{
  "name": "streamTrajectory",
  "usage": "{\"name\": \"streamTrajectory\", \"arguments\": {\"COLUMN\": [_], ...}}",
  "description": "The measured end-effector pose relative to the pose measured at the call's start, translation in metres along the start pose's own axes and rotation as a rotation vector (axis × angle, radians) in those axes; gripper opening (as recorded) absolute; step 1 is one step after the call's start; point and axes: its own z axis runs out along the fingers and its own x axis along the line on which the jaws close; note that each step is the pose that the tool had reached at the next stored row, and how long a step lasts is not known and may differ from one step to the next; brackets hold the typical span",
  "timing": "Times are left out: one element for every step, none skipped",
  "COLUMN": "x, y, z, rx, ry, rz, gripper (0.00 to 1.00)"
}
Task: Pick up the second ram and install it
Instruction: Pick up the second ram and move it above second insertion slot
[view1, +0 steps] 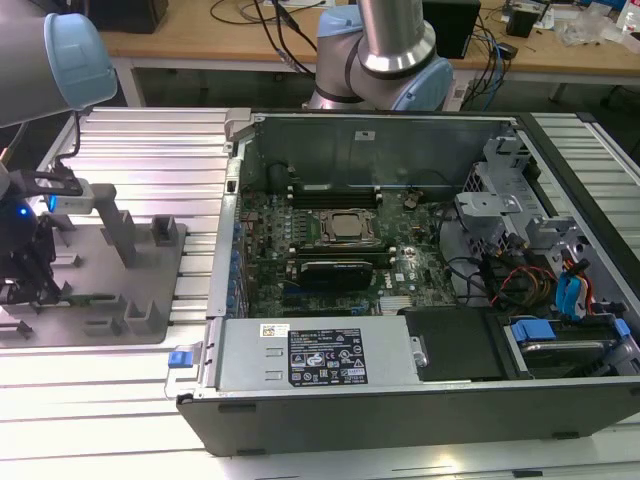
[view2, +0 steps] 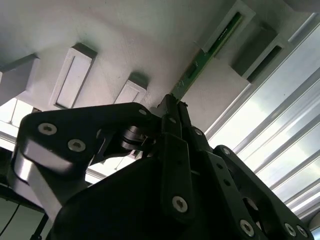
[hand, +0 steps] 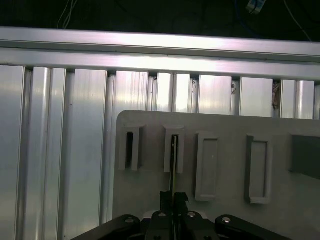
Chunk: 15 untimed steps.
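Note:
The second ram (view2: 200, 62) is a thin green stick standing on edge, its far end in a slot of the grey fixture tray (view2: 125, 35). In the first wrist view the ram (hand: 174, 160) appears edge-on, running from its slot down to my fingertips. My gripper (view2: 173, 106) is shut on the near end of the stick, the two black fingers pressed against its faces. In the exterior view the gripper (view1: 28, 290) hangs over the tray (view1: 150, 320) at the exterior view's left, well away from the open computer case (view1: 400, 260) and its motherboard (view1: 330, 250).
The tray carries several raised blocks and slots (hand: 207, 165). It lies on a ribbed aluminium table (hand: 65, 150). The case's metal wall (view1: 232, 200) rises between tray and motherboard. A power supply (view1: 320, 355) and drive cage (view1: 500, 200) sit inside the case.

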Motion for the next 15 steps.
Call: {"name": "streamTrajectory", "arguments": {"x": [0.0000,0.0002,0.0003,0.0003,0.0003,0.0003,0.0003,0.0003,0.0003,0.0004,0.0004,0.0004,0.0004,0.0005,0.0005], "y": [0.0000,0.0001,0.0001,0.0000,0.0001,0.0000,0.0000,0.0001,0.0001,0.0000,0.0001,0.0001,0.0000,0.0001,0.0001], "z": [0.0000,0.0000,0.0000,0.0000,0.0000,0.0000,0.0000,0.0000,0.0000,0.0000,0.0000,0.0000,0.0000,0.0001,0.0005], "rx": [0.0000,0.0000,0.0000,0.0000,0.0000,0.0000,0.0000,0.0000,-0.0001,0.0000,0.0000,0.0000,0.0000,0.0000,-0.0009], "ry": [0.0000,0.0000,0.0000,0.0000,0.0000,-0.0001,0.0000,0.0000,0.0000,0.0000,0.0000,0.0000,0.0000,-0.0001,-0.0004], "rz": [0.000,0.000,0.000,0.000,0.000,0.000,0.000,0.000,0.000,0.000,0.000,0.000,0.000,0.002,0.036], "gripper": [0.13,0.13,0.13,0.13,0.13,0.13,0.13,0.13,0.13,0.13,0.09,0.09,0.09,0.09,0.09]}}
